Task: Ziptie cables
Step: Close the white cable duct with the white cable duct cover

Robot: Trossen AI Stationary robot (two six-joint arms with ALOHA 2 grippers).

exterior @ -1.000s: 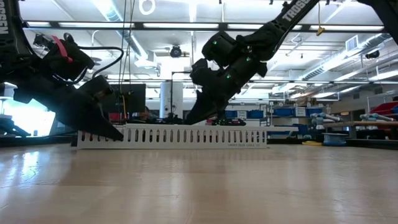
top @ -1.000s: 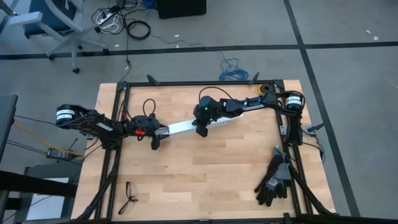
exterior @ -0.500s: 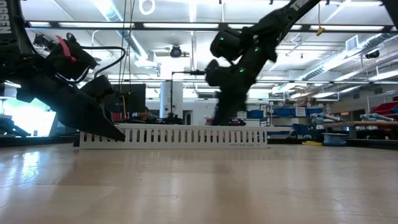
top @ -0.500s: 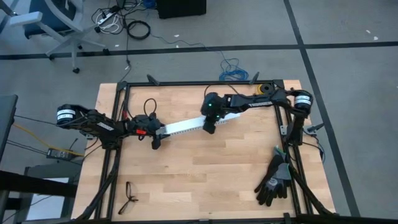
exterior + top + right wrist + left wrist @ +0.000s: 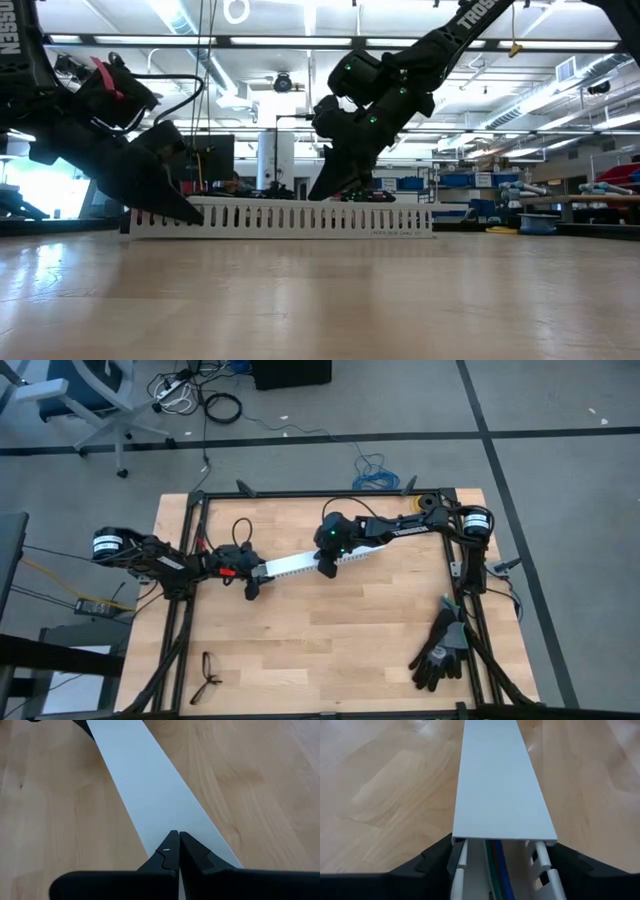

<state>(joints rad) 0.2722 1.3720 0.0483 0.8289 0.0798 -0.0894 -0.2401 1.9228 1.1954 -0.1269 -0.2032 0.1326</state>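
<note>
The left end effector (image 5: 252, 582) holds the end of the white slotted duct (image 5: 300, 563) between wide-set fingers, and the cables (image 5: 495, 865) lie inside it under the lid. The right end effector (image 5: 326, 567), fully closed and empty, presses on the lid (image 5: 150, 790). The step seems to be closing the duct; next, firm pressing further along.

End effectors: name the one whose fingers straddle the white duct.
The left end effector. Its fingers sit one on each side of the white duct at its open end. The right end effector has its fingers shut, tips over the duct's cover.
</note>
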